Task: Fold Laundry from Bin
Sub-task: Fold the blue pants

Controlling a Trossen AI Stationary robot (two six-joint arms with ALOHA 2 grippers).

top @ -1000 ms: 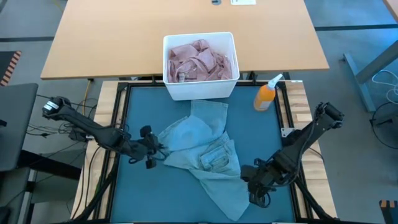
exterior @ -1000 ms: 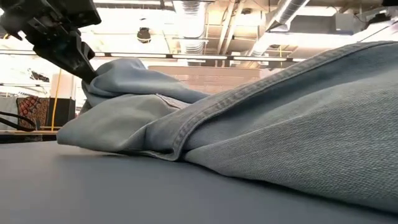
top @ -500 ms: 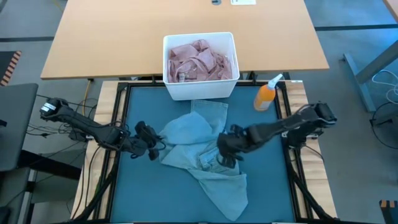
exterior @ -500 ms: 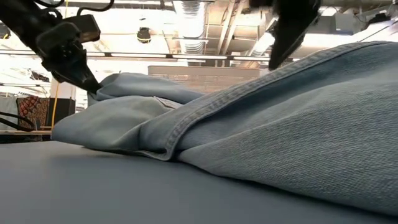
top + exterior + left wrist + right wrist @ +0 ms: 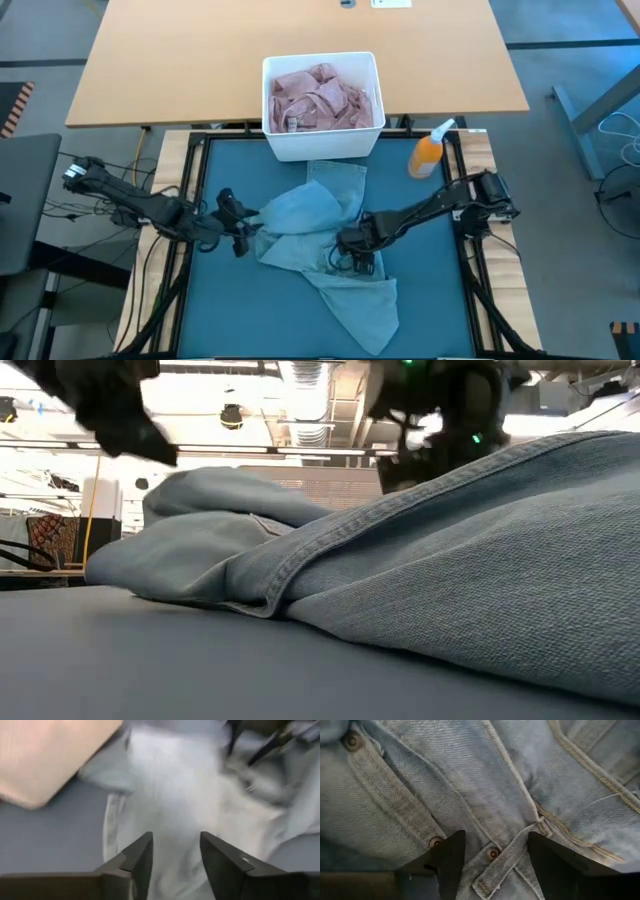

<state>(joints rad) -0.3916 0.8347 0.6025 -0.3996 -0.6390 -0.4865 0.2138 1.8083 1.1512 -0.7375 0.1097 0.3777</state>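
The light blue jeans (image 5: 325,245) lie crumpled on the middle of the teal mat (image 5: 220,310), one leg running toward the near edge. My left gripper (image 5: 243,222) stands open just off the jeans' left fold (image 5: 170,795), apart from it in the low view (image 5: 125,420). My right gripper (image 5: 350,252) is open and hovers close over the jeans' riveted pocket seams (image 5: 492,852), fingers pointing down. The white bin (image 5: 322,140) stands at the mat's far edge with a dusty pink shirt (image 5: 320,98) heaped in it. My right gripper's open fingers (image 5: 447,857) stand right at the riveted denim seams (image 5: 492,852) from above. Whether they touch the cloth I cannot tell. The jeans lie slack on the mat.
An orange spray bottle (image 5: 428,152) stands at the mat's far right corner. A wooden table (image 5: 180,60) lies beyond the bin. Bare mat shows along the near left and right of the jeans.
My left gripper has let go of the jeans' left fold and drawn up and slightly away; the fold has settled lower. My right gripper has swung from the mat's near right corner toward the left and far side, coming down over the jeans' middle.
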